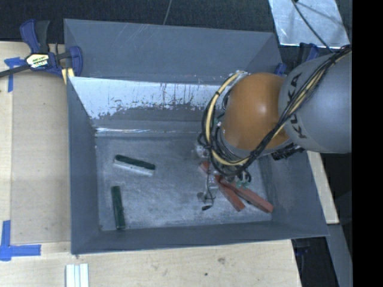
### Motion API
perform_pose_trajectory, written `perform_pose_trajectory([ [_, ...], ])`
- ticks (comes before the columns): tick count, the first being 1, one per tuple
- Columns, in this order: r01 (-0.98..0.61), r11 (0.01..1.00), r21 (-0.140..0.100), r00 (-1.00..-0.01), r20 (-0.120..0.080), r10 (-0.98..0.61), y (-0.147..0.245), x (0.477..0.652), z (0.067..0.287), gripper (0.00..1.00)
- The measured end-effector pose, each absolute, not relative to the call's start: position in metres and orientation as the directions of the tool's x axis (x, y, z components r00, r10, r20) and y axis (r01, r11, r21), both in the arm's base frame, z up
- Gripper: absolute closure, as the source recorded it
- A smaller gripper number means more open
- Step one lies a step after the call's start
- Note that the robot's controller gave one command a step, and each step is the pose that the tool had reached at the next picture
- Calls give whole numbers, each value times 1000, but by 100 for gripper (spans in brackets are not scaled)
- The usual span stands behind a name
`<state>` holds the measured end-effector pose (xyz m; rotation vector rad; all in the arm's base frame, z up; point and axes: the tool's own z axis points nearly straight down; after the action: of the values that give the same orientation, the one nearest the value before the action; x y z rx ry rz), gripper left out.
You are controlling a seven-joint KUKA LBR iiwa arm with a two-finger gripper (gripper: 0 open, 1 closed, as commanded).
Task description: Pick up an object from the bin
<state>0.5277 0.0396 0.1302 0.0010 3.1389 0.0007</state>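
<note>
Red-brown sticks (248, 197) lie crossed on the floor of the bin (179, 58), on the right side toward the near wall. The gripper (208, 200) is down at floor level at their left ends, touching or just beside them, can't tell which; can't tell either whether it's open or clamped. Well apart on the left, a dark green bar (118, 207) lies flat by the near-left corner, and a second green bar (134, 164) lies farther back.
</note>
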Motion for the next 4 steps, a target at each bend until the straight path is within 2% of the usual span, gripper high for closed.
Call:
perform_pose_trajectory([
  [1,-4,1000,-1,-1000,-6,-4,-41,565,99,0],
  [2,31,1000,-2,-1000,-5,31,-87,572,94,0],
  [3,345,939,0,-939,-1,345,-48,556,99,0],
  [4,129,992,0,-992,-3,129,-115,530,80,0],
])
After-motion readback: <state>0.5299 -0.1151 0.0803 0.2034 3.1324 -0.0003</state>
